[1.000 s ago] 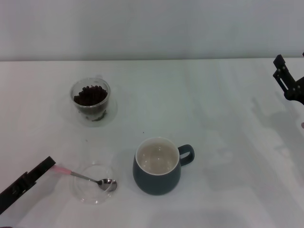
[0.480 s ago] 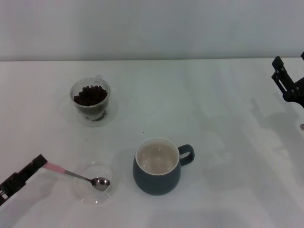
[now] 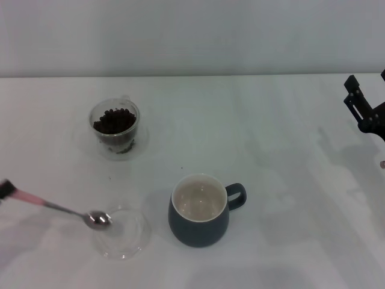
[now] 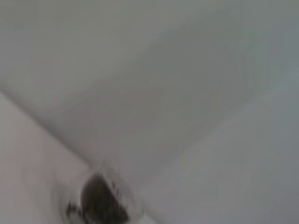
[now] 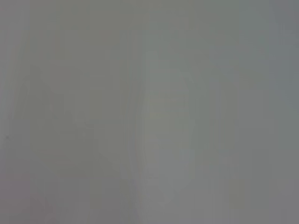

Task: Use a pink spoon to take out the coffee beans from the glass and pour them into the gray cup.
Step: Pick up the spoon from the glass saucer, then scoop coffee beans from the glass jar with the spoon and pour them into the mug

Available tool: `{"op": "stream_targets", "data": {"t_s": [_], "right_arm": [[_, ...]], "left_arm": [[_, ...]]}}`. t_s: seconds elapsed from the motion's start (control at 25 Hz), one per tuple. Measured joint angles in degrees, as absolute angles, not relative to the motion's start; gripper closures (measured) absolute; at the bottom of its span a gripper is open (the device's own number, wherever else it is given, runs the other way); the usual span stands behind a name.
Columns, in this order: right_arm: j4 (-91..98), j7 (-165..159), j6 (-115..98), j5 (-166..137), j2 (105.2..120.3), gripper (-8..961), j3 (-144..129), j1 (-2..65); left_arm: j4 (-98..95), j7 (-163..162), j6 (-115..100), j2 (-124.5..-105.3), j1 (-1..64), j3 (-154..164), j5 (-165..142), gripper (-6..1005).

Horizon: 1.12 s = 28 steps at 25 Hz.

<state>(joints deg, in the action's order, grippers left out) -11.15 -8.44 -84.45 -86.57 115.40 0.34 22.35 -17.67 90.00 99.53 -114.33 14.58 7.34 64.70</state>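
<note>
Head view shows the left gripper (image 3: 5, 189) at the worktop's (image 3: 277, 150) left edge, its jaws holding the pink spoon (image 3: 57, 208); its bowl hangs over a clear dish's (image 3: 123, 232) rim. Right jaws: open.

Left pincer (image 3: 5, 189) nearly all cut off at frame edge, right pincer (image 3: 365, 109) partly cut off, pink spoon (image 3: 57, 208) motion-blurred

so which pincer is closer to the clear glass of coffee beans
Left. The left pincer is at the head view's left edge, holding the pink-handled metal spoon, nearer the robot than the clear glass of coffee beans. The right pincer sits far across the white table.
</note>
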Motion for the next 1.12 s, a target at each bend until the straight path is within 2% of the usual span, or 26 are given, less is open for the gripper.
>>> {"op": "stream_targets", "data": {"t_s": [0.24, 0.4, 0.64, 0.88, 1.12], "right_arm": [[-11.7, -8.4, -84.5, -86.6, 115.4, 198, 0.2, 22.3], [-12.0, -8.4, -84.7, -86.6, 115.4, 198, 0.2, 22.4], [-13.0, -8.4, -84.7, -86.6, 115.4, 198, 0.3, 22.9], [-14.3, -8.4, -84.7, -86.7, 115.48, 199, 0.6, 22.9], [-14.7, -8.5, -84.6, -86.5, 115.49, 199, 0.7, 22.6]], "left_arm": [[-19.3, 86.1, 100.1, -112.23, 16.6, 6.8, 72.4, 869], [-21.2, 84.0, 96.2, -111.63, 21.0, 7.2, 73.5, 869], [-21.4, 82.9, 87.6, -109.69, 28.5, 8.4, 72.1, 869], [-21.4, 81.2, 78.9, -109.47, 33.6, 11.4, 71.5, 868], [-21.2, 81.2, 67.6, -110.87, 38.9, 18.1, 71.7, 868]]}}
